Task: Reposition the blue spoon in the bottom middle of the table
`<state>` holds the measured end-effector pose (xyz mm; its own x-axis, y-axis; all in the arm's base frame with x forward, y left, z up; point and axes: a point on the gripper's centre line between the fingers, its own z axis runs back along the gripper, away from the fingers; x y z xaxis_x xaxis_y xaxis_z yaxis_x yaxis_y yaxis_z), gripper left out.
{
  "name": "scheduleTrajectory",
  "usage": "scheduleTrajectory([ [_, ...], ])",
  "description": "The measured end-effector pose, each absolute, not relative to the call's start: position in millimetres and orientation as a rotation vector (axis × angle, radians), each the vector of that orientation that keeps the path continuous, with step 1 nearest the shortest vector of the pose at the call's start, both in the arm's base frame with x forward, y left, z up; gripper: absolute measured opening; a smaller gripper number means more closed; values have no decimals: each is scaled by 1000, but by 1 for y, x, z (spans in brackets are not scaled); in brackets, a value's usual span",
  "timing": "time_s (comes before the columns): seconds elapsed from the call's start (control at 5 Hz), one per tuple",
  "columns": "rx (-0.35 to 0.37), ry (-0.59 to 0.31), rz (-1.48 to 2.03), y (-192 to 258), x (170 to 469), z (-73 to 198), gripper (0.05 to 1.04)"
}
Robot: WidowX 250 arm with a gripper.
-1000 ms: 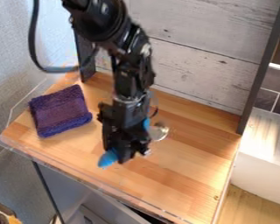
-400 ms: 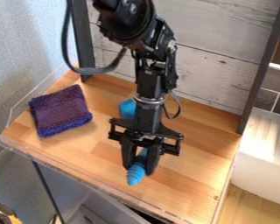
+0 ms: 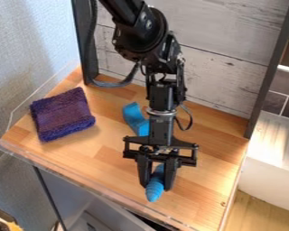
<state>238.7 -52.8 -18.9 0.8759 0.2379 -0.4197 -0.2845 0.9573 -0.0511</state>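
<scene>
At the lower middle of the wooden table (image 3: pixel 99 158), near its front edge, my gripper (image 3: pixel 156 185) hangs pointing down. It is shut on the ribbed blue handle of the spoon (image 3: pixel 153 191), whose tip sticks out below the fingers toward the front. The rest of the spoon is hidden behind the gripper.
Behind and left of the gripper lies a bent blue object (image 3: pixel 133 117), partly covered by the arm. A folded purple cloth (image 3: pixel 62 114) is at the left. A clear rim (image 3: pixel 90 190) runs along the front edge; a wooden-plank wall (image 3: pixel 216 81) stands behind.
The gripper has moved right and toward the front, carrying the blue spoon and turning with it. More of the bent blue object shows behind the arm; the cloth has stayed put.
</scene>
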Motion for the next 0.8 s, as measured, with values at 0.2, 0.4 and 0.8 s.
scheduleTrajectory([
  [0.2,-124,414,317,-42,244,-25,443],
  [0.4,-129,390,370,-28,249,-26,443],
  [0.8,-142,331,470,6,264,-18,443],
])
